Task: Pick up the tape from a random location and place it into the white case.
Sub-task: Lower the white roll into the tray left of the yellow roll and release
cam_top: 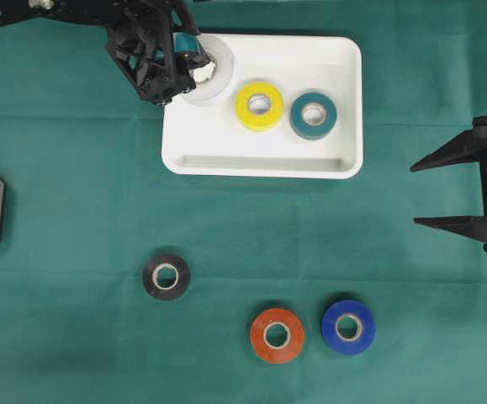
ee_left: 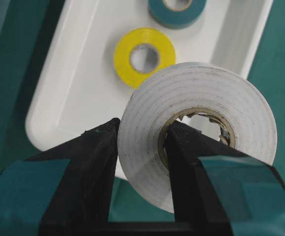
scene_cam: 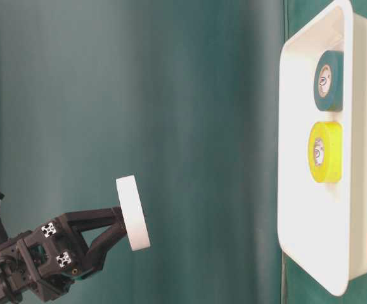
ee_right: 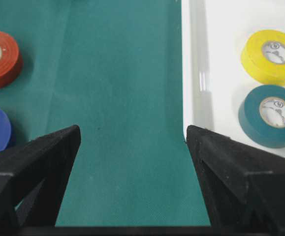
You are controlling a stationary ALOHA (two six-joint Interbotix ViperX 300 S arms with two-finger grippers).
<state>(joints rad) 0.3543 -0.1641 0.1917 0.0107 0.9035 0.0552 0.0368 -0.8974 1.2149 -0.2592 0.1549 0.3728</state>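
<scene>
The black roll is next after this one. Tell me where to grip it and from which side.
Come straight down on the black tape roll: it lies flat on the green cloth, core hole up, clear of the other rolls. Put one finger into the hole and one outside, pinching the wall, as the left gripper holds the white tape roll.

A green cloth [cam_top: 75,210] covers the whole table, and on its near part lie a black roll [cam_top: 166,277] off to the left and, well apart from it, an orange roll [cam_top: 277,335] just beside a blue roll [cam_top: 348,326].
</scene>
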